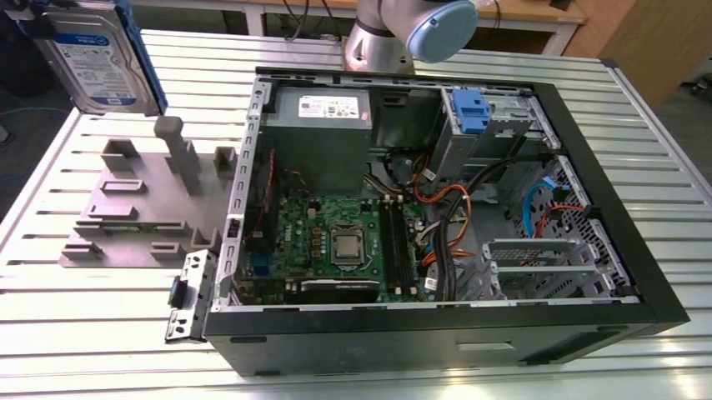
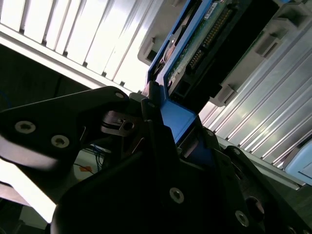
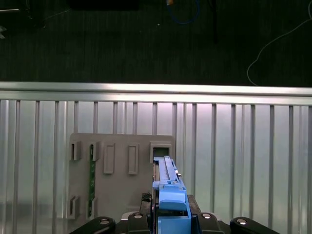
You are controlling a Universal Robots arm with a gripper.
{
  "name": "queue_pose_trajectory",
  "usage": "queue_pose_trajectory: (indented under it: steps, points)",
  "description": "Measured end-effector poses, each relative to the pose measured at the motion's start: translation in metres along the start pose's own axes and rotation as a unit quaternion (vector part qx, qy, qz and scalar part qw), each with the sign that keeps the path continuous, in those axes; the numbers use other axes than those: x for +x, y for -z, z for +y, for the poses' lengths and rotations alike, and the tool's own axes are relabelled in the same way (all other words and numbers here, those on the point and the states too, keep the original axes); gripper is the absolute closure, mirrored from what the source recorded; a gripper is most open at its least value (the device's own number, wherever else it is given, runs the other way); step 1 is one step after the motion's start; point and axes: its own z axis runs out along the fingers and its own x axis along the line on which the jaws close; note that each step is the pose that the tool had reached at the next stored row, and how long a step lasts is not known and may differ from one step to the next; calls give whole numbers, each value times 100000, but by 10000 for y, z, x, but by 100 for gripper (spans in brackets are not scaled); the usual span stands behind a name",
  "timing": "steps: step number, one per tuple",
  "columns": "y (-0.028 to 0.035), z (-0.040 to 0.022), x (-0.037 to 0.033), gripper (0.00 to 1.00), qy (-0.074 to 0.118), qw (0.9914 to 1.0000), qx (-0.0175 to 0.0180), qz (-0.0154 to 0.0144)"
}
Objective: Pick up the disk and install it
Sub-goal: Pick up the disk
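Disk (image 1: 98,58) hangs upright between the fingers (image 2: 158,131), long axis near vertical.

The arm (image 1: 378,42) is a silver-grey metal tube ending in a rounded joint with a pale blue cap (image 1: 442,29). The gripper (image 3: 171,217) is matte black — angular plates studded with small silver screws (image 3: 206,215).

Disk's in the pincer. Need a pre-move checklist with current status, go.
1. Grip: pincer shut on the disk, at its blue carrier: ok.
2. Disk held clear above the grey fixture: ok.
3. Computer case open, interior exposed: ok.
4. Drive bay free to take it: cannot tell.
5. Cables clear of the bay: cannot tell; a bundle runs just beside it.
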Motion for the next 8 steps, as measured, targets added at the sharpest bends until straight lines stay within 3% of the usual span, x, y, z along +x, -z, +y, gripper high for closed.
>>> queue_pose_trajectory:
  steps: [8]
  points:
    - [43, 0, 0, 64, 58, 100000, 3, -12]
